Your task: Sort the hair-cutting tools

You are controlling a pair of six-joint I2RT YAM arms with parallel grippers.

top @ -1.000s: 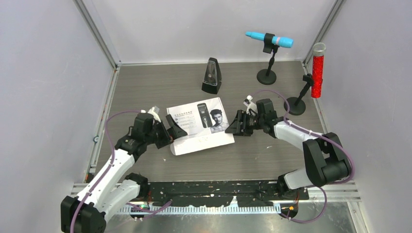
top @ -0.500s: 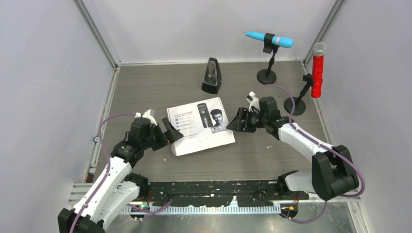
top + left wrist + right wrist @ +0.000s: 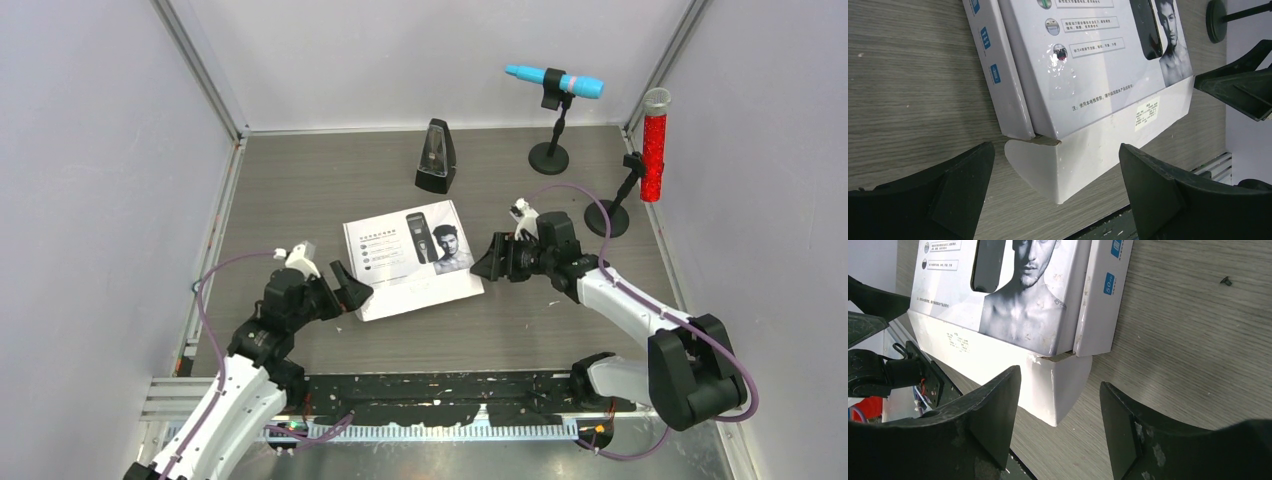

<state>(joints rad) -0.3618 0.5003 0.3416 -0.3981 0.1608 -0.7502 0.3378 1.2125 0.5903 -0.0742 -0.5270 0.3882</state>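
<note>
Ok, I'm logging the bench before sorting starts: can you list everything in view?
white box: one, white with a printed man and clipper, flat mid-table.
metronome: one, black, behind the box.
blue microphone: one, blue on a black stand, far right.
red microphone: one, red on a black stand, right edge.
table: one, grey wood grain, under everything.
left tool: one, black, open, by the box's near left corner.
right tool: one, black, open, by its near right corner.
</note>
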